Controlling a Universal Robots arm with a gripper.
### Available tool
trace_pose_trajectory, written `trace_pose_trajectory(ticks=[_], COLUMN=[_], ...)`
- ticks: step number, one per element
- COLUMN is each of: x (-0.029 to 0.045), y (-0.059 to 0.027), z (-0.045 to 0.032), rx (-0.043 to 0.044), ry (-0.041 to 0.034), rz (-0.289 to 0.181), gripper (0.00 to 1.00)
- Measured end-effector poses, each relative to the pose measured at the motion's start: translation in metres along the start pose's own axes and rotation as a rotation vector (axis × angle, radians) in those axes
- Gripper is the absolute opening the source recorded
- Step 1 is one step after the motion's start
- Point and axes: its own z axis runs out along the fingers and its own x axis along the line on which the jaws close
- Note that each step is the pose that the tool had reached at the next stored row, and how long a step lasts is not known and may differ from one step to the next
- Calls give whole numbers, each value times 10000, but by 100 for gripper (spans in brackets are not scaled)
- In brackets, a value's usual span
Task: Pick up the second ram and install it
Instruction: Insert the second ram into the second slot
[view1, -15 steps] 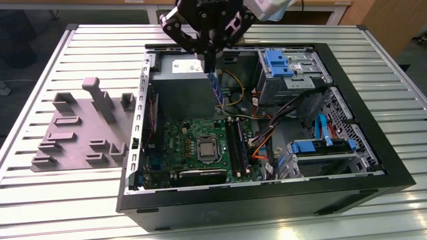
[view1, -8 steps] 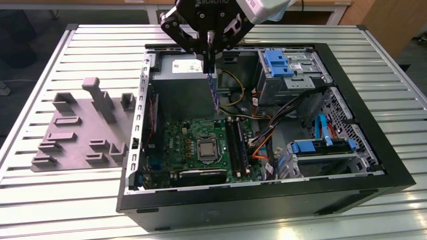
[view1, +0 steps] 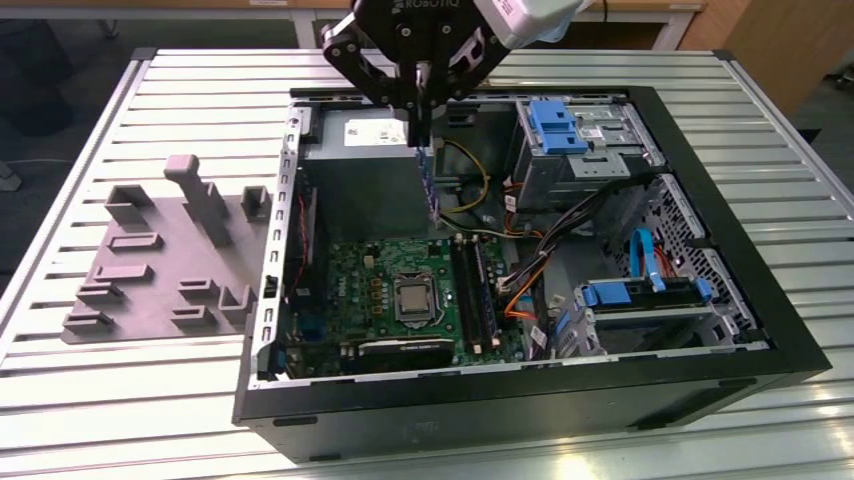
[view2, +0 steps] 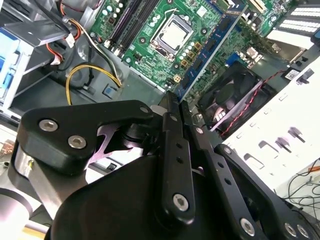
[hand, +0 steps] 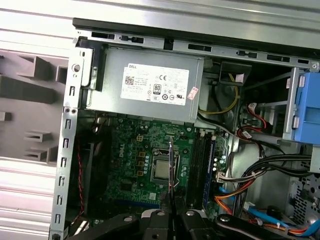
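My gripper (view1: 420, 132) hangs over the open computer case (view1: 747, 330), above the power supply. It is shut on the second ram (view1: 431, 190), a thin blue-green stick hanging lengthwise below the fingers, over the gap between the power supply and the green motherboard (view1: 360, 290). In the second wrist view the second ram (view2: 210, 45) runs out from the closed gripper (view2: 175, 102) with its black chips showing. The first wrist view shows the second ram (hand: 171, 167) edge-on, over the processor socket (hand: 161, 171). The black memory slots (hand: 198, 162) lie beside that socket.
The grey power supply (view1: 363, 165) fills the case's far left corner. Blue drive cages (view1: 554, 125) and orange and black cables (view1: 527, 285) crowd the exterior view's right. A grey foam tray (view1: 160, 260) lies on the slatted table at the exterior view's left.
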Motion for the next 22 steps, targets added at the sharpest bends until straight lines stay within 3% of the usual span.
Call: trace_pose_trajectory(ticks=[4,9,22], x=[-53,-68,-273], y=[-6,-6,-17], z=[12,37,94], rx=[0,9,9], ry=[2,10,12], rz=[97,620,797], gripper=[14,14,14])
